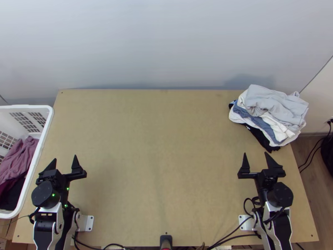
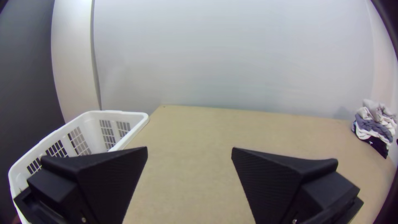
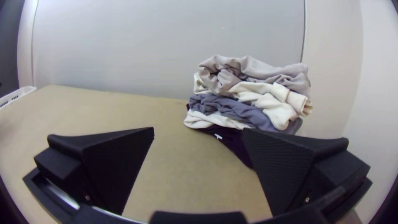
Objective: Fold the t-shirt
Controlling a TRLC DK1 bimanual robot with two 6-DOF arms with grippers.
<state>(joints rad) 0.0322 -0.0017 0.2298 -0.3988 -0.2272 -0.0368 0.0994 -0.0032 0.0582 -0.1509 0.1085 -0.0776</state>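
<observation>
1. Left gripper (image 1: 65, 158) has its two black fingers spread wide, with nothing between them; it sits over the near left part of the light wooden table (image 1: 158, 158), just to the right of the laundry basket.
2. Right gripper (image 1: 255, 154) is spread in the same way, fingers well apart and holding nothing, over the near right part of the table. Its tips point toward the far side, near the stack of clothes but apart from it.
3. The stack of clothes sits at the table's far right corner, several layers high. On top is a light grey garment (image 3: 253, 68), loosely folded and wrinkled; under it come a cream garment (image 3: 282, 103), a blue-grey garment (image 3: 232, 108), a white garment (image 3: 211, 119) and, at the bottom, a black garment (image 1: 262, 139) with a small white mark.
4. White and slatted, the laundry basket (image 1: 29, 107) stands along the table's left side. Bunched inside are a mauve cloth (image 1: 18, 158) and, nearer, a dark cloth (image 1: 12, 196).
5. As for the t-shirt, I cannot tell which of these pieces it is: cloth lies in the stack at far right and in the basket at left.
</observation>
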